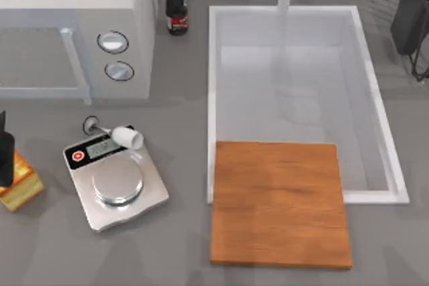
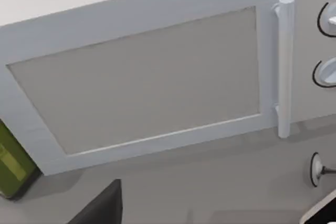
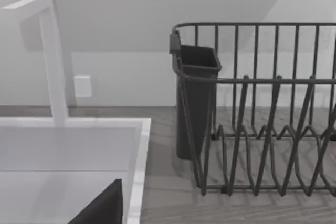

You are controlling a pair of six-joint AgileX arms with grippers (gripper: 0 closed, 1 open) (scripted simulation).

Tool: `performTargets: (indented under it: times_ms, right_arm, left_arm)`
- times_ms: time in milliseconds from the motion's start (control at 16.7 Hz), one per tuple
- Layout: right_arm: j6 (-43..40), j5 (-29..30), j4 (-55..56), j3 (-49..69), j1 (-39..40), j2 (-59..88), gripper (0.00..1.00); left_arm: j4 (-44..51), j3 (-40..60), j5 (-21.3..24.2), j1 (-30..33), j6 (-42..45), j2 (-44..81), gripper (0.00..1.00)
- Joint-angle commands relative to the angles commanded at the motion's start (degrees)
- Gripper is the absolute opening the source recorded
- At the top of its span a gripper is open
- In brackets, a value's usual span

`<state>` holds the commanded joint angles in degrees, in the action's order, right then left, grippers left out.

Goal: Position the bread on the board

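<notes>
Where the tabletop [image 1: 53, 259] meets its left edge, the bread [image 1: 22, 187] sits, yellow with a brown crust, not yet on the board. My left claw [image 1: 5, 157] hangs over it, partly covering it; whether the fingers are spread or pressed I cannot tell.

Board [image 1: 279, 203]: orange-brown wood, flat at the front edge, its far end overlapping the sink's [image 1: 212, 98] near rim, well apart from the bread.

Scale [image 1: 115, 184]: silver, between bread and board, with a red button; its display cannot be read.

Microwave [image 1: 74, 25]: far-left corner, door shut, two dials.

Bottle [image 1: 176, 3]: dark, red cap, label too small to read, beside the microwave.

My right arm [image 1: 410, 11] is out of the top view; claw state unknown. Its wrist view shows a dish rack [image 3: 262, 114].
</notes>
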<state>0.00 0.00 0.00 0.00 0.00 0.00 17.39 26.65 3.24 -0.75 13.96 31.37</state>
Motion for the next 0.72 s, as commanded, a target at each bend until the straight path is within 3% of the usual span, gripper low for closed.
performTargets:
  times_ms: [420,720]
  right_arm:
    - [0.00,0.00,0.00,0.00,0.00,0.00,1.00]
    - [0.00,0.00,0.00,0.00,0.00,0.00,1.00]
  left_arm:
    - [21.57,25.38,-0.19,-1.07,17.48,40.13,1.00]
    - [34.77,37.11,-2.19,-1.29,28.23,61.86,1.00]
